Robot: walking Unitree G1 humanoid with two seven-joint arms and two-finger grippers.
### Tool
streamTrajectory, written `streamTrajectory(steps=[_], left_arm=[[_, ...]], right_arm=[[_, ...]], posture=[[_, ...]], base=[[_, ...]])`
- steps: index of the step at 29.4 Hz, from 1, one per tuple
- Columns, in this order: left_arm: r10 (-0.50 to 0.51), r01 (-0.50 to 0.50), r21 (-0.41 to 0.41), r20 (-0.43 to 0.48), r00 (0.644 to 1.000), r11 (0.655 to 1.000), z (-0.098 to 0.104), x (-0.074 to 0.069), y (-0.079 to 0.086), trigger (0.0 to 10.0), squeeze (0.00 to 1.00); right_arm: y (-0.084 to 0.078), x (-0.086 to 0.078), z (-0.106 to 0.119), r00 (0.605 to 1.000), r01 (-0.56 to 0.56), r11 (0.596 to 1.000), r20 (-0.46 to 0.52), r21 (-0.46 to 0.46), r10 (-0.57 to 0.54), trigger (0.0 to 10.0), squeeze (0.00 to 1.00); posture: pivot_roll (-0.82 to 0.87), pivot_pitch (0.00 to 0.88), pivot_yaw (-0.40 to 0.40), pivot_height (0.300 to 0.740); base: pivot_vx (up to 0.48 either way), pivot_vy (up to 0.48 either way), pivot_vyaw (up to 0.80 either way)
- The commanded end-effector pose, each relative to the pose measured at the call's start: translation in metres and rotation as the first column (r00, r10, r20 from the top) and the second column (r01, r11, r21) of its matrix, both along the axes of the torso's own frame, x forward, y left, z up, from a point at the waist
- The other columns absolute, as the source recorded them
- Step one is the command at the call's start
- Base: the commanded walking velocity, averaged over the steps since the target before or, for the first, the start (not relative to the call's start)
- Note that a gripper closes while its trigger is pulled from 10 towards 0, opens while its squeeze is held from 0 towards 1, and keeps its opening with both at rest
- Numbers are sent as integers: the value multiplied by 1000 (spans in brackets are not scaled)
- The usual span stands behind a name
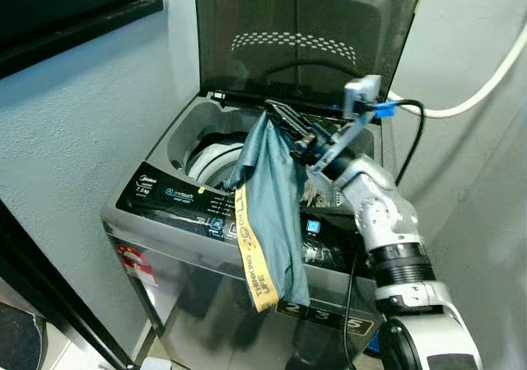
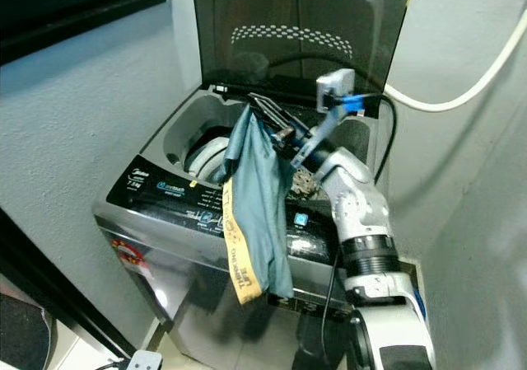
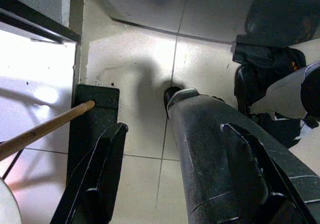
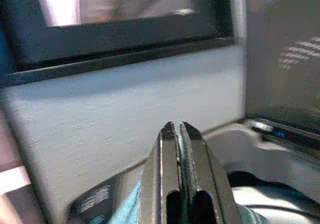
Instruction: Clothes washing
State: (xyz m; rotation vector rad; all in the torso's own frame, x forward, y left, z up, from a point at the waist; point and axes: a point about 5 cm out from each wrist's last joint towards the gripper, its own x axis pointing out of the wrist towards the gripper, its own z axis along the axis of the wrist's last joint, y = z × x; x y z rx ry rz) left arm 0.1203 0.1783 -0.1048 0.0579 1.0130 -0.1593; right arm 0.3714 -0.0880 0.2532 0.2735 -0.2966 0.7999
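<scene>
right end effector (image 1: 272, 111) clamping teal garment (image 1: 276, 213), above open washing machine (image 1: 165, 222)

I see the washing machine (image 1: 206, 263) in the lower centre of the frame, its lid (image 1: 305, 32) standing open behind the drum (image 1: 216, 157). The right gripper (image 1: 272, 110), at centre, pinches a garment (image 1: 276, 213) that hangs before the control panel (image 1: 177, 205). A hose (image 1: 486, 86) crosses upper right.

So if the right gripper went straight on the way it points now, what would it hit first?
Probably the grey wall left of the washer, below the dark window frame. The right gripper, jaws shut on the garment, faces that wall; depth is unclear.
</scene>
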Motion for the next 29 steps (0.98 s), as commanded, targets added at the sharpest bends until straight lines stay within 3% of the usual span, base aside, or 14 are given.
streamTrajectory(steps=[1,4,5,6,12,14,15,16,17,18,19,24,29], left_arm=[[-1,0,-8,-97,995,1000,-8,-24,-4,10000,0],[1,-1,-8,-95,995,1000,-8,-23,-4,10000,0],[6,-7,-8,-92,996,1000,-8,-23,-5,10000,0],[11,-12,-9,-90,996,1000,-8,-23,-5,10000,0],[27,-28,-14,-92,995,1000,-8,-24,-5,10000,0],[30,-32,-16,-94,995,999,-8,-25,-6,10000,0],[30,-32,-16,-94,995,999,-8,-25,-6,10000,0],[25,-27,-17,-95,995,1000,-8,-25,-6,10000,0],[22,-23,-17,-93,995,1000,-8,-24,-6,10000,0],[19,-21,-16,-93,996,1000,-8,-24,-7,10000,0],[19,-21,-16,-93,996,1000,-8,-24,-7,10000,0],[10,-11,-15,-87,996,1000,-8,-22,-8,10000,0],[6,-7,-14,-88,996,1000,-8,-23,-8,10000,0]], right_arm=[[0,6,12,997,80,997,19,13,-80,10000,0],[-3,15,23,986,168,985,-2,38,-168,10000,0],[-19,25,47,947,319,943,20,101,-322,10000,0],[-26,27,58,929,363,923,30,126,-369,10000,0],[-31,26,76,905,402,907,98,123,-414,10000,0],[-24,25,76,910,385,922,155,27,-384,10000,0],[-24,25,76,910,385,922,155,27,-384,10000,0],[-9,25,54,915,383,888,232,-253,-329,10000,0],[-1,24,36,937,336,850,235,-405,-258,10000,0],[3,23,23,952,297,816,224,-497,-209,10000,0],[3,23,23,952,297,816,224,-497,-209,10000,0],[13,17,-26,992,125,716,97,-687,-80,10000,0],[19,16,-41,993,115,701,64,-704,-98,10000,0]], posture=[[-12,0,-43,740],[-12,0,-43,740],[-3,0,-53,740],[6,0,-64,740],[6,0,-64,740],[6,0,-64,740],[6,0,-64,740],[2,0,-71,740],[-4,0,-72,740],[-4,0,-72,740],[-4,0,-72,740],[-9,0,-69,740],[-8,0,-63,740]], base=[[0,0,0],[0,0,0],[0,0,0],[0,0,0],[0,0,0],[0,0,0],[0,0,0],[0,0,0],[0,0,0],[0,0,0],[0,0,0],[0,0,0],[0,0,0]])
